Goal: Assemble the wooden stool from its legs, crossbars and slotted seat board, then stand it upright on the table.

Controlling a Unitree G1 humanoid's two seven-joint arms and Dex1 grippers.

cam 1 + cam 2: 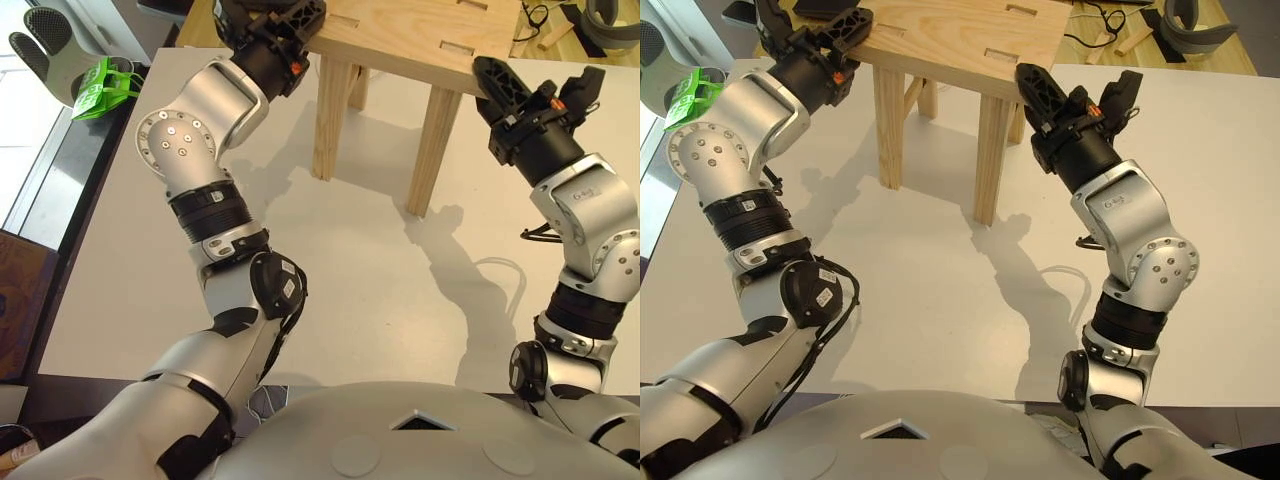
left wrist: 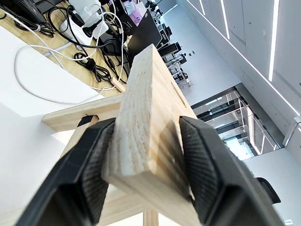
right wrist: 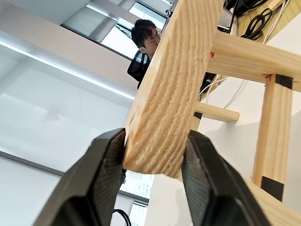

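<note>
The wooden stool (image 1: pixel 331 115) stands upright on its legs at the far side of the white worktop (image 1: pixel 350 290). The left claw (image 2: pixel 146 123) is clamped across the seat board (image 1: pixel 420 30) edge, one finger on each face; the right claw (image 3: pixel 156 136) grips the opposite edge likewise

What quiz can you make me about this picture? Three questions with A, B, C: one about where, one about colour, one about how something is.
1. Where is the pale wooden stool with the slotted seat?
A. on the floor
B. on the flat white table
C. on a shelf

2. What colour are the left end effector and the right end effector?
A. black
B. red
C. yellow

3. How is the stool?
A. lying on its side
B. in loose pieces
C. upright on its legs

Answers:
1 B, its legs rest on the tabletop.
2 A, both are black at the seat's edge.
3 C, the seat is on top and the legs point down.
</note>
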